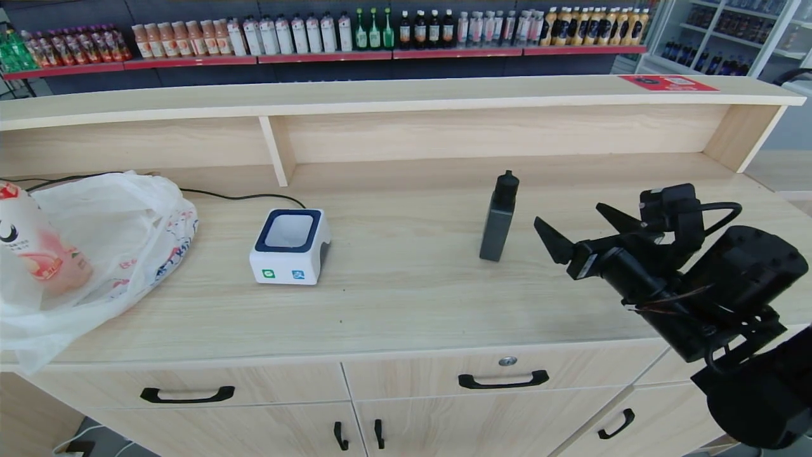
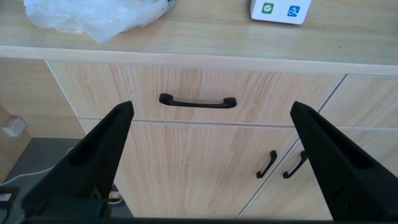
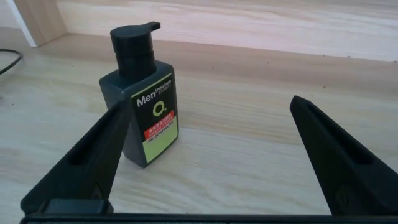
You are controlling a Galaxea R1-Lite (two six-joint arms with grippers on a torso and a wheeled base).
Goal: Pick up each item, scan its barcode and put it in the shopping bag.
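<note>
Currently the dark pump bottle (image 1: pixel 498 219) is standing upright on the wooden counter (image 1: pixel 412 298), right of centre and well apart from the white scanner (image 1: pixel 290 246). The right gripper (image 1: pixel 580 231) is hovering near the bottle's right side, its two fingers spread wide and holding nothing, and it is not touching the bottle. From the right wrist view, the bottle is showing its label beyond the spread fingers. The shopping bag (image 1: pixel 95 247) is lying at the counter's left end, with a pink drink bottle (image 1: pixel 38 244) showing through the plastic. A black cable (image 1: pixel 241 195) is running along the counter behind the scanner. The left gripper (image 2: pixel 211 107) is hanging below the counter's front edge, fingers wide apart and empty, facing a drawer front with a black handle (image 2: pixel 197 101).
</note>
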